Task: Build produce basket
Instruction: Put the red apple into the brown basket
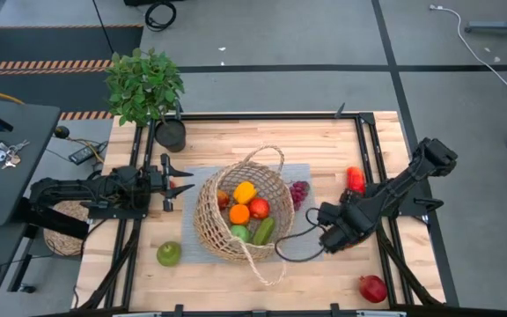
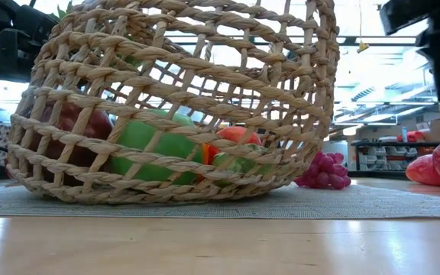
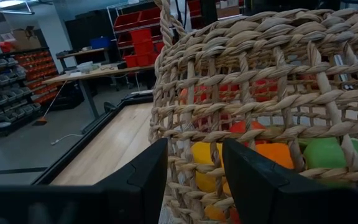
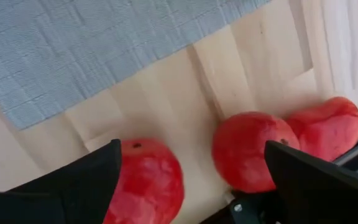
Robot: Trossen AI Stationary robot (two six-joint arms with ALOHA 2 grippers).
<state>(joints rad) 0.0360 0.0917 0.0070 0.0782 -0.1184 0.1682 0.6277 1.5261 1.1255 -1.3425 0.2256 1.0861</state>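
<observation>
No legible writing; basket [image 1: 236, 216] holds produce [image 1: 245, 210]

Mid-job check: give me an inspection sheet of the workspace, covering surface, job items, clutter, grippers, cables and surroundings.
Surface: wooden table with a grey mat.
Job's things: basket on the mat, holding orange, yellow, red and green produce; grapes beside it; green apple, pomegranate and red fruits outside.
Clutter: potted plant.
Grippers: left gripper partly open at the basket's wall; right gripper open over red fruits.
Cables: black cable hanging from the right arm.
Surroundings: shelving, benches.
</observation>
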